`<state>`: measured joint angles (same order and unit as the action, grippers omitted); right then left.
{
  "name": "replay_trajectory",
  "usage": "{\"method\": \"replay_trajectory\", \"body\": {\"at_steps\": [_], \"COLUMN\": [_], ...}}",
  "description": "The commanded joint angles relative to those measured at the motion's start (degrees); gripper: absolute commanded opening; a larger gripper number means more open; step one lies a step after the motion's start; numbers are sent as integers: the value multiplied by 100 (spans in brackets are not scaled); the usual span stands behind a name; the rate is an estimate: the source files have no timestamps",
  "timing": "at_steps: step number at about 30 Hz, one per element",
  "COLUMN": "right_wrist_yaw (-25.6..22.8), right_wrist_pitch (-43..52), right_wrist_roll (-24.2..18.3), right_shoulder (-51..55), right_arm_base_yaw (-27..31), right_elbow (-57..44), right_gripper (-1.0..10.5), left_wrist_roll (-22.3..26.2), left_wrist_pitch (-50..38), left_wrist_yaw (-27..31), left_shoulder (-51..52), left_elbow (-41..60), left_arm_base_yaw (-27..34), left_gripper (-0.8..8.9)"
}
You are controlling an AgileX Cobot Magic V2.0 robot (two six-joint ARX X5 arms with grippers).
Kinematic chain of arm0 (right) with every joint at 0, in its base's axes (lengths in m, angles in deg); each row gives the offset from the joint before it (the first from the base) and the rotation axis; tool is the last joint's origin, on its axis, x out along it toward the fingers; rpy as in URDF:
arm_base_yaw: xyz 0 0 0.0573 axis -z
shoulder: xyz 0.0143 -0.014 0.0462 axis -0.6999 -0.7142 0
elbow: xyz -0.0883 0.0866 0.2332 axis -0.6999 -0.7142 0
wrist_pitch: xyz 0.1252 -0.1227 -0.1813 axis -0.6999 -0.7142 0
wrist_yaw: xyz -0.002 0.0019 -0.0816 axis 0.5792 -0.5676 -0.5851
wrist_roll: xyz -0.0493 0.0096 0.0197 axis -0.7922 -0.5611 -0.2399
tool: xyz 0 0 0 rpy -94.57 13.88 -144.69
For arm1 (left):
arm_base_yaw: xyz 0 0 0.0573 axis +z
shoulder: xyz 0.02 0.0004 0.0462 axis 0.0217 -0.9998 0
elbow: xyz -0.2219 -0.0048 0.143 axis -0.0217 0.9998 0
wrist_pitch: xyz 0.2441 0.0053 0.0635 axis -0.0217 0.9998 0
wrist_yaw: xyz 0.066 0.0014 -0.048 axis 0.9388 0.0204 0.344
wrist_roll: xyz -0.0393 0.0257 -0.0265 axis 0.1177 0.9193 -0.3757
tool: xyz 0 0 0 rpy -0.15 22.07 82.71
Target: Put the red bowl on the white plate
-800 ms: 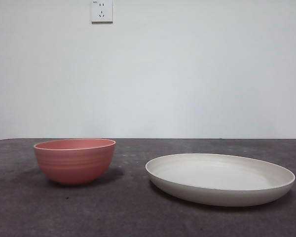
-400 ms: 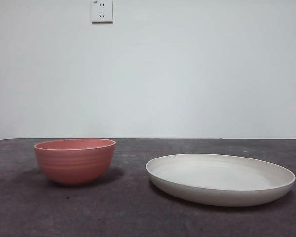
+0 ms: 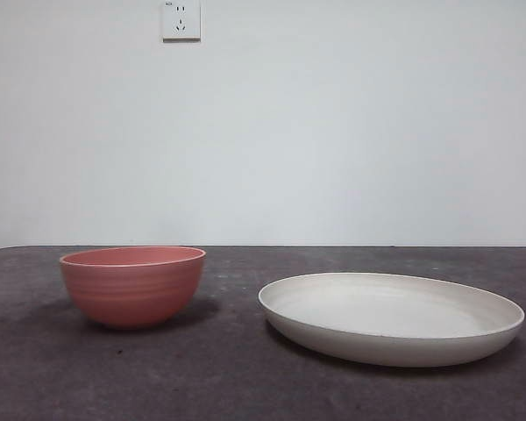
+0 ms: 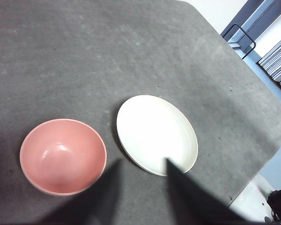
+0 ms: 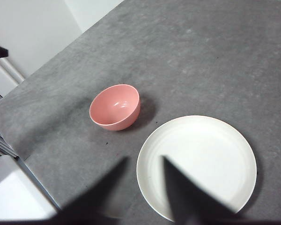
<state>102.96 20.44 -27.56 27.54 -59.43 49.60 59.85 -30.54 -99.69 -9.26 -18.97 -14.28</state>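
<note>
The red bowl [image 3: 132, 285] stands upright and empty on the dark grey table, left of the white plate [image 3: 391, 317]; they are apart. The plate is empty. No arm shows in the front view. In the left wrist view my left gripper [image 4: 144, 161] hangs high above the table, open and empty, with the bowl [image 4: 62, 156] and the plate [image 4: 156, 133] below it. In the right wrist view my right gripper [image 5: 145, 158] is also high, open and empty, over the plate's [image 5: 196, 165] edge, with the bowl [image 5: 115, 107] further off.
A white wall with a socket [image 3: 181, 19] stands behind the table. The grey table top [image 3: 228, 368] ends at edges seen in both wrist views [image 4: 253, 183], with shelving and floor beyond.
</note>
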Motion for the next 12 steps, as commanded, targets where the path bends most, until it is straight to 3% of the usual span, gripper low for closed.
{"method": "replay_trajectory", "body": {"at_steps": [1, 4, 12], "right_wrist_yaw": [15, 4, 2], "right_wrist_pitch": [42, 42, 39], "right_wrist_roll": [-42, -39, -35], "right_shoulder": [-20, -20, -20], "right_arm_base_yaw": [-35, -35, -35], "right_elbow": [87, 87, 87], "right_gripper": [438, 545, 545], "left_wrist_roll": [-2, 11, 11], "left_wrist_pitch": [-72, -74, -70], "left_wrist_yaw": [-37, -37, -37], "left_shoulder": [-26, -26, -26], "left_elbow": [-125, -125, -125], "left_arm_base_yaw": [-22, -22, -22], "left_gripper": [481, 603, 633]}}
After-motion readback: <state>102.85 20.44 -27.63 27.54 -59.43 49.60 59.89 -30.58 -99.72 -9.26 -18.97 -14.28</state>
